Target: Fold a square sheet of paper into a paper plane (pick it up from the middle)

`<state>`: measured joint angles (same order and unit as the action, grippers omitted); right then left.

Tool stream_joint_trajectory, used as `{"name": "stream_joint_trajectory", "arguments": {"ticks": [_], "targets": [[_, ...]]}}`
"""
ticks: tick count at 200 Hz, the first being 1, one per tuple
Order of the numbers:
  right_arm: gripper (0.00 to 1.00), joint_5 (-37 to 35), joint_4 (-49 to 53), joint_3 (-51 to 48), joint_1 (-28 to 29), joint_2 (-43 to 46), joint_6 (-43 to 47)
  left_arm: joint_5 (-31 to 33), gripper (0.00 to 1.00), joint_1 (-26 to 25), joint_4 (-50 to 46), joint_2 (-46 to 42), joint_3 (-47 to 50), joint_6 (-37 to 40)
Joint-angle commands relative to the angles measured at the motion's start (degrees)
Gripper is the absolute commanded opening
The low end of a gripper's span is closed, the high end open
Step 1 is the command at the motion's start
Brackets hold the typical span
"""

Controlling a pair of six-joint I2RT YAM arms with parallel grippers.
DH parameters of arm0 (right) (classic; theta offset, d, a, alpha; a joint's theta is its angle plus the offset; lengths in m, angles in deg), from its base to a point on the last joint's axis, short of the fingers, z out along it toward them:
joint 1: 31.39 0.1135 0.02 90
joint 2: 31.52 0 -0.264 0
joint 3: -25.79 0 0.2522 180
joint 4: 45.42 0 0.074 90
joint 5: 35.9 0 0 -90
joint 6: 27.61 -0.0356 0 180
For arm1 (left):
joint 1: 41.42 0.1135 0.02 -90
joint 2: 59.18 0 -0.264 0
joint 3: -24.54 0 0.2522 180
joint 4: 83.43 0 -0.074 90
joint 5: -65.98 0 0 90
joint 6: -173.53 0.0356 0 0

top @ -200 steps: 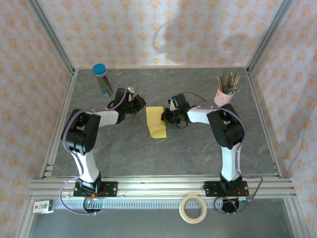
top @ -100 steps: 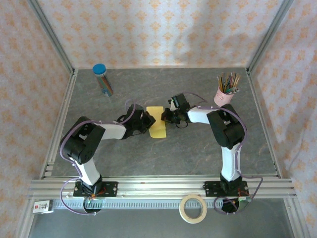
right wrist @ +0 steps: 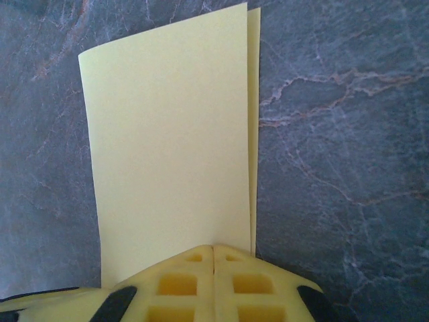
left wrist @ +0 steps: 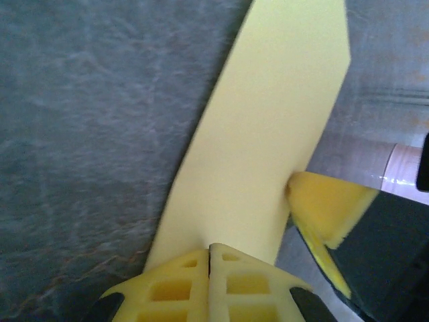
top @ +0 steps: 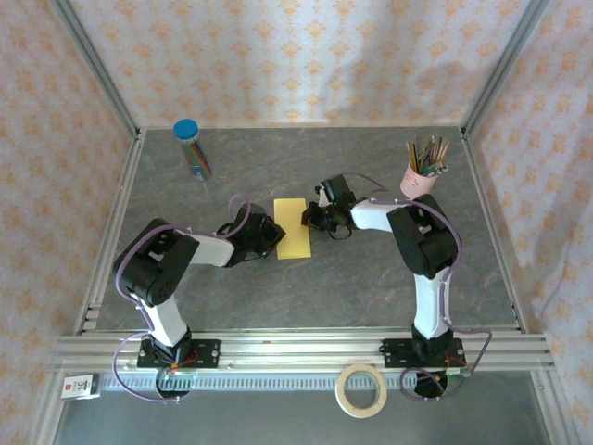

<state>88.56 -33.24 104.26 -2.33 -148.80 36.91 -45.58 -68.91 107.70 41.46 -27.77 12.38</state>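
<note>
The square sheet of paper (top: 294, 228) lies folded in half as a yellow rectangle in the middle of the grey table. My left gripper (top: 276, 236) is shut, its tips resting on the sheet's left edge. My right gripper (top: 310, 220) is shut too, its tips resting on the right edge. In the left wrist view the sheet (left wrist: 268, 134) runs away from my closed left gripper (left wrist: 210, 248), and one of the right fingers (left wrist: 328, 208) shows beside it. In the right wrist view the two layers of the sheet (right wrist: 174, 134) sit slightly offset ahead of my right gripper (right wrist: 214, 248).
A blue-capped tube of coloured pencils (top: 192, 148) stands at the back left. A pink cup of pencils (top: 422, 171) stands at the back right. A roll of tape (top: 361, 389) lies in front of the base rail. Aluminium frame posts border the table.
My left arm swung from the back left over to the sheet's left edge and came down on it. The sheet's near end now lies flatter and squarer. The right arm stayed put.
</note>
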Motion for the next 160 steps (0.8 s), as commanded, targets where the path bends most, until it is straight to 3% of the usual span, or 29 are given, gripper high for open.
{"name": "stream_joint_trajectory", "arguments": {"ticks": [1,75,101,160], "targets": [[0.03,-20.53,16.02,-7.6,-2.31,-13.59,1.49,2.62,0.0,-0.03,0.41,0.53,1.61,-1.09],[0.03,-20.97,15.99,-7.85,-2.65,-13.68,1.57,5.82,0.0,3.11,-4.27,-4.69,5.17,-1.4],[0.03,-20.79,15.76,-7.75,-2.72,-13.44,1.56,3.73,0.0,3.19,-2.38,-7.32,3.39,1.01],[0.03,-20.83,15.52,-8.02,-2.78,-13.77,1.64,-0.15,0.0,0.39,2.97,-0.11,-2.61,-0.05]]}}
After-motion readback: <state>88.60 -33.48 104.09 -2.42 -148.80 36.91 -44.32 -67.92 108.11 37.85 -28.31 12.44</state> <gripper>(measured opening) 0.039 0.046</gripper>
